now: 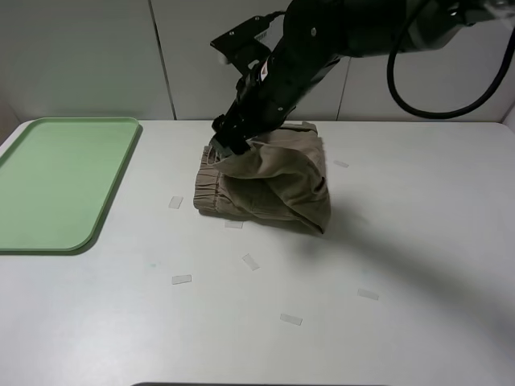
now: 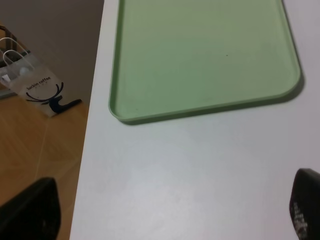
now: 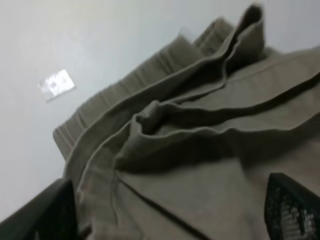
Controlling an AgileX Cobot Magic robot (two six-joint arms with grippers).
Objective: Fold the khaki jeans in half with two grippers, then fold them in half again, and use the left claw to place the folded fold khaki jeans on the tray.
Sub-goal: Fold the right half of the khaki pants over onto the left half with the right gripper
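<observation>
Right gripper (image 3: 170,215): fingers (image 3: 292,210) spread wide and nothing visibly pinched between them, so released. Khaki jeans (image 3: 200,150) lie directly under it, cloth filling the space below the jaws. Touching or just clear, cannot tell. Just past the fingertips is the gathered waistband (image 3: 125,95), lying crosswise to the gripper's reach. Beyond that is bare table (image 3: 75,40) with a tape scrap (image 3: 56,84).

The high view shows this arm reaching across the middle. Its tip is over the corner of the bundle on the waistband side. The rest of the cloth spreads away from it, a rumpled, doubled-over heap. It looks about as wide as deep, so there is no clear long axis. The waistband edge faces the tray side.

Left claw (image 2: 167,210): fingers wide apart and empty, hanging over bare table. Tray (image 2: 200,107) lies just ahead of its fingertips with nothing on it. The jeans are outside its wrist view, and the claw itself is outside the high view.

Judgement: the folding looks done or nearly done, and placing is not yet started. The right arm is much nearer the jeans and the left claw is nearer the tray. For pickup the left claw must go away from the tray toward the bundle, probably meeting the waistband edge first.
</observation>
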